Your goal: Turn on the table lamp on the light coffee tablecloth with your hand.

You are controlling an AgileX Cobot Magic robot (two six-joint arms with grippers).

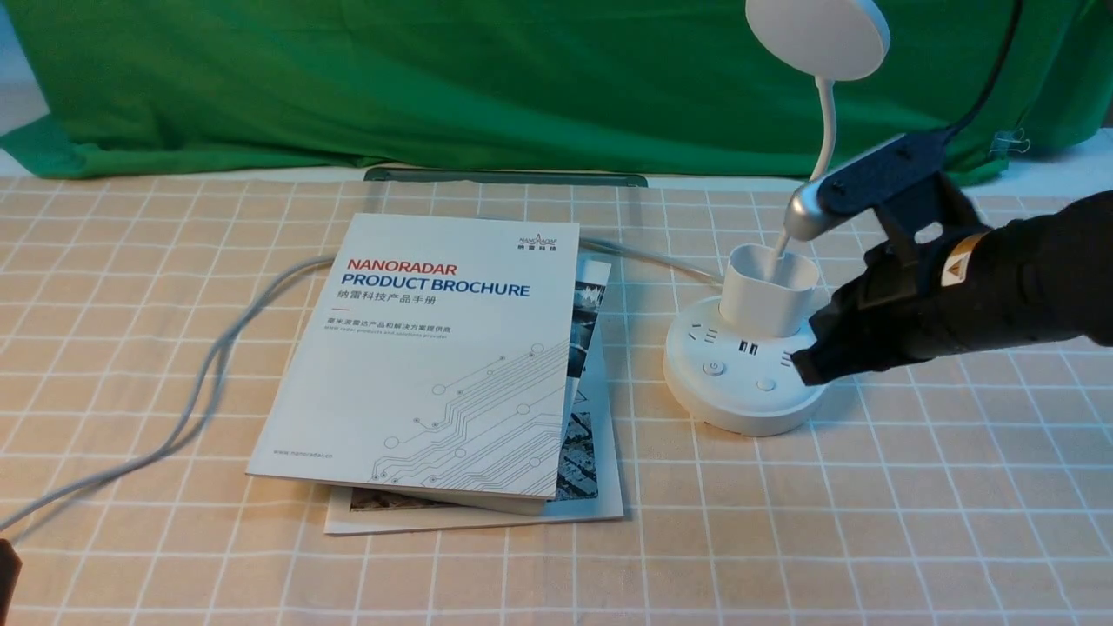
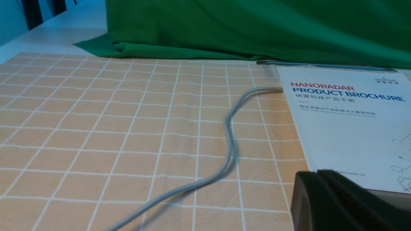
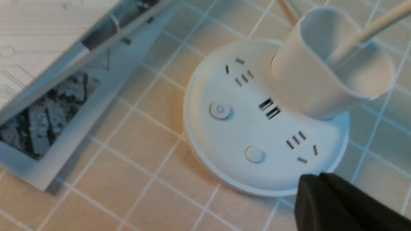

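Front view gives me plenty to read: the top brochure (image 1: 417, 365) says NANORADAR in red, with PRODUCT BROCHURE in blue below it and Chinese lines under that, one of them followed by tiny English about radar products and solutions. The company logo sits in its upper corner, and www.nanoradar.cn runs along the lower edge. It lies on other printed matter (image 1: 600, 487) with dark photographs. On the lamp's base, one button (image 3: 220, 110) carries a power symbol; the other (image 3: 254, 154) looks plain.

Everything rests on the light coffee tablecloth (image 1: 435, 574), beige with a grid of white lines. Behind it hangs a green cloth (image 1: 348, 87), and a grey cable (image 1: 213, 356) curves from the brochures toward my left side.

The table lamp (image 1: 743, 382) stands upright to the right of the brochures, its disc head partly cut off by the frame. My right gripper (image 1: 809, 365) is beside its base, fingertips together. My left gripper (image 2: 321, 175) also has its tips together, near the brochure.
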